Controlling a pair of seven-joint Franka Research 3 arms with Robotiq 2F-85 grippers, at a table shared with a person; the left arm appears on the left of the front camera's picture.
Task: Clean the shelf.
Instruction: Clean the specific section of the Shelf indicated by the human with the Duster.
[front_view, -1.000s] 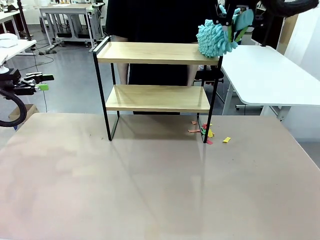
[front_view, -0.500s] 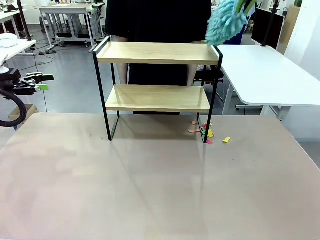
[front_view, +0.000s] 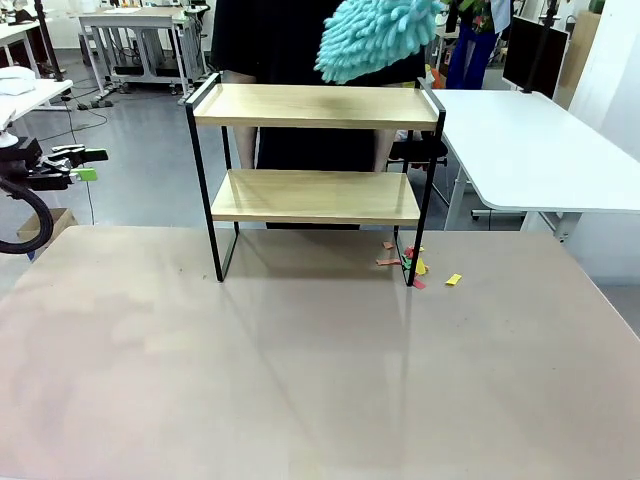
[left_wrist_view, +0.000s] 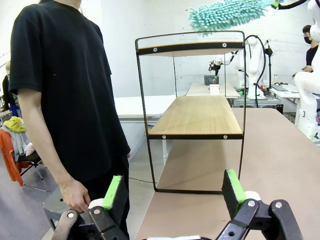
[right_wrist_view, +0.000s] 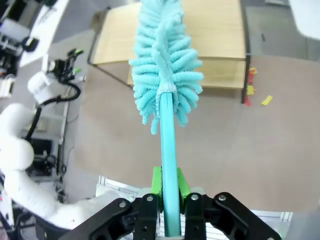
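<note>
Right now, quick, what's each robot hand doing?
Left gripper: open, holding nothing.
Right gripper: closed on the fluffy turquoise microfibre duster by its handle.

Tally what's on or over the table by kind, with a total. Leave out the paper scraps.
Shelf: 1
Shelf boards: 2, top and bottom
Duster: 1, held above the top board by the right tool
Tools: 2, counting the open left tool
Total: 6
</note>
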